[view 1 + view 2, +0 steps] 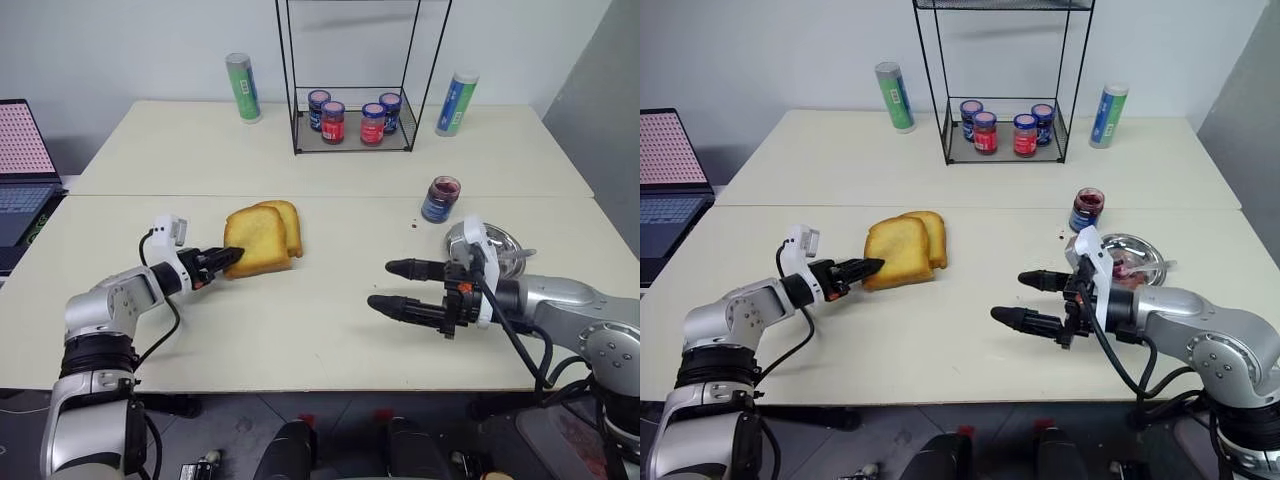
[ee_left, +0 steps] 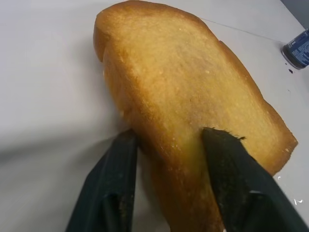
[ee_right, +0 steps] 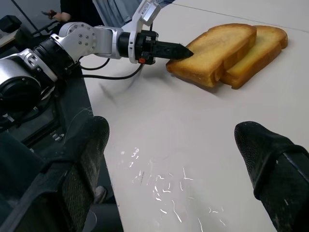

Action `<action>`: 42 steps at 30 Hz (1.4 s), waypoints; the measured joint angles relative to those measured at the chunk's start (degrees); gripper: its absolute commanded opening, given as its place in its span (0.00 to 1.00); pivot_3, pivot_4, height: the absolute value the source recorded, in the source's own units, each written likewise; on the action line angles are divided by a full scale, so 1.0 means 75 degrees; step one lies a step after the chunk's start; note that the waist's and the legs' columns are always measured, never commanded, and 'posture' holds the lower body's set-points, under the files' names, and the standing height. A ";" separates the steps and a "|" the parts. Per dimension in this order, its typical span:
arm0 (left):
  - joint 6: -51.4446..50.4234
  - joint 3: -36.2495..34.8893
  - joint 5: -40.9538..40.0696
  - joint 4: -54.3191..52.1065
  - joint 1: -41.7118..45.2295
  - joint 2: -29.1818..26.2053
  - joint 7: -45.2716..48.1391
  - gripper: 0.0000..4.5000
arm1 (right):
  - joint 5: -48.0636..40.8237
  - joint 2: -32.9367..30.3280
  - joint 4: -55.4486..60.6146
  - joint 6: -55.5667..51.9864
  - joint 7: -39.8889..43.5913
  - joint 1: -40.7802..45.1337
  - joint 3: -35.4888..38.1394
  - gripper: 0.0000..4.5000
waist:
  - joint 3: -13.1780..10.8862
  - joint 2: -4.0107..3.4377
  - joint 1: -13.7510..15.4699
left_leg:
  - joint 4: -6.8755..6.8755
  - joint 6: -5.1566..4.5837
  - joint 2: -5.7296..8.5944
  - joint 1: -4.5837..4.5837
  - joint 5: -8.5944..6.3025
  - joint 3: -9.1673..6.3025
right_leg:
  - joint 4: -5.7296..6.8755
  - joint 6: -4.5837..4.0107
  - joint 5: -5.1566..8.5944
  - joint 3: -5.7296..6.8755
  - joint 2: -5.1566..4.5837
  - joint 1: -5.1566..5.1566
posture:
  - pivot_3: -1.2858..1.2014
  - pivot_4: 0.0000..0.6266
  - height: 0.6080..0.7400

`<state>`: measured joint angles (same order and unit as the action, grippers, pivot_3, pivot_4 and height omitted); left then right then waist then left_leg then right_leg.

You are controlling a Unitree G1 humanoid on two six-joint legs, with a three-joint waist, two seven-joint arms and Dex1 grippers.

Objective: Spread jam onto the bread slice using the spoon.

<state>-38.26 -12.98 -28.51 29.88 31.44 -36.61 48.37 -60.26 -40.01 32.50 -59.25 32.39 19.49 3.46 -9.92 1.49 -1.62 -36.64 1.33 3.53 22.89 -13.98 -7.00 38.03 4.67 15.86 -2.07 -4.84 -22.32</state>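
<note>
The bread slice (image 1: 258, 240), thick, squarish and golden, lies left of the table's middle, overlapping a smaller toast slice (image 1: 288, 222) behind it. My left gripper (image 1: 232, 258) is closing on the bread slice's near left edge. One finger (image 2: 227, 174) presses on the top face and the other is at the crust. My right gripper (image 1: 384, 285) hovers open and empty over the table's right half, pointing left. The jam jar (image 1: 441, 198) stands open behind it. A steel dish (image 1: 503, 238) sits by my right wrist, and the spoon's handle (image 1: 1162, 266) sticks out over its rim.
A black wire rack (image 1: 350, 118) with several blue-lidded jars stands at the back. A green can (image 1: 242, 87) and a blue-green can (image 1: 456, 103) flank it. A laptop (image 1: 20, 160) sits off the table's left side. A seam runs across between the two tabletops.
</note>
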 measured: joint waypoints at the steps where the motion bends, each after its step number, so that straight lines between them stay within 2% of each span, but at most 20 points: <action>1: 0.0022 0.0000 0.0015 0.0000 0.0000 0.0014 0.0002 0.29 | -0.0011 0.0000 0.0004 -0.0001 -0.0037 0.0000 0.0022 1.00 | 0.0000 0.0000 0.0000 | 0.0000 0.0000 0.0000 0.0000 0.0000 -0.0001 | 0.0000 0.0000 0.0000 0.0001 0.0000 0.0000 | 0.52 0.24 1.00; 8: 0.0118 -0.0025 0.0021 -0.0054 0.0002 0.0026 -0.0004 0.01 | -0.0092 0.0005 0.0007 -0.0001 -0.0344 -0.0001 0.0233 1.00 | 0.0000 0.0000 0.0000 | 0.0000 0.0000 0.0000 0.0000 0.0000 -0.0001 | 0.0000 0.0000 0.0000 0.0001 0.0000 0.0000 | 0.52 0.24 1.00; 13: -0.0490 -0.0367 -0.0315 -0.0782 0.0263 -0.0031 -0.0313 0.01 | -0.0260 0.0001 0.0229 -0.0003 -0.0725 -0.0374 0.0604 1.00 | -0.0009 0.0015 0.0025 | -0.0008 0.0000 0.0000 0.0016 0.0000 -0.0015 | -0.0001 0.0000 0.0000 0.0014 -0.0001 -0.0003 | 0.52 0.24 1.00; 17: -0.1927 -0.0531 -0.1470 -0.2440 0.0880 0.0000 -0.0305 0.01 | -0.0733 -0.0088 0.0582 -0.0024 -0.1223 -0.0902 0.1193 1.00 | -0.0010 0.0018 0.0058 | -0.0016 0.0000 0.0015 0.0019 -0.0001 -0.0015 | -0.0002 0.0001 0.0000 0.0014 -0.0013 0.0003 | 0.52 0.24 1.00; 20: -0.2582 -0.0037 -0.2058 -0.3494 0.1031 0.0385 -0.0059 0.01 | -0.0939 -0.0181 0.0801 -0.0019 -0.1649 -0.1489 0.1653 1.00 | -0.0005 0.0009 0.0062 | -0.0012 0.0000 0.0019 0.0008 -0.0001 0.0000 | -0.0003 0.0001 0.0000 -0.0002 -0.0016 0.0010 | 0.52 0.24 1.00; 22: -0.2525 0.0660 -0.1967 -0.3729 0.0923 0.0750 -0.0030 0.01 | -0.0985 -0.0205 0.0885 -0.0005 -0.1874 -0.1873 0.1897 1.00 | -0.0004 0.0006 0.0063 | -0.0012 0.0000 0.0015 0.0003 0.0000 0.0004 | 0.0001 0.0002 0.0000 -0.0004 -0.0012 0.0013 | 0.52 0.24 1.00; 26: -0.1999 0.1884 -0.1172 -0.3386 0.0764 0.1402 -0.0045 0.01 | -0.0979 -0.0215 0.1108 0.0115 -0.2322 -0.2526 0.2235 1.00 | -0.0004 0.0005 -0.0017 | -0.0010 -0.0001 -0.0001 0.0000 0.0000 0.0012 | 0.0006 0.0001 0.0000 -0.0013 0.0005 0.0006 | 0.52 0.24 1.00; 32: -0.0431 0.3077 0.0270 -0.2185 0.0652 0.1634 0.0218 0.01 | -0.0819 0.0060 0.1304 0.0419 -0.3037 -0.3150 0.2534 1.00 | -0.0001 0.0002 0.0020 | -0.0011 -0.0001 0.0005 0.0001 0.0000 0.0016 | 0.0001 0.0001 0.0000 -0.0017 0.0003 0.0012 | 0.52 0.24 1.00; 34: -0.0003 0.3329 0.0629 -0.1844 0.0574 0.1713 0.0274 0.12 | -0.0668 0.0123 0.1298 0.0529 -0.3246 -0.3199 0.2640 1.00 | -0.0003 0.0002 0.0039 | -0.0012 -0.0001 0.0008 0.0006 0.0000 0.0018 | 0.0000 0.0004 -0.0001 -0.0021 0.0000 0.0007 | 0.52 0.24 1.00; 37: 0.0505 0.3431 0.0968 -0.1626 0.0559 0.1821 0.0329 0.22 | -0.0518 0.0353 0.1081 0.0798 -0.3723 -0.3182 0.3015 1.00 | -0.0003 0.0004 0.0061 | -0.0013 -0.0001 0.0010 0.0005 0.0000 0.0015 | -0.0001 0.0004 -0.0001 -0.0018 -0.0003 0.0009 | 0.52 0.24 1.00; 42: 0.0514 0.3485 0.1226 -0.1666 0.0566 0.1623 0.0651 0.45 | -0.0462 0.0696 0.0555 0.1146 -0.4405 -0.3146 0.3648 1.00 | -0.0002 0.0002 0.0037 | -0.0011 -0.0002 0.0009 0.0002 -0.0001 0.0017 | 0.0002 0.0004 -0.0001 -0.0019 -0.0002 0.0009 | 0.52 0.24 1.00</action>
<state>-34.40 13.16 -19.31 17.39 35.69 -24.44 53.25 -63.72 -34.79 36.66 -50.65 -0.65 -4.11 30.82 -9.94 1.50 -1.34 -36.73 1.32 3.60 22.90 -13.98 -6.87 38.05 4.69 15.85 -2.22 -4.85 -22.26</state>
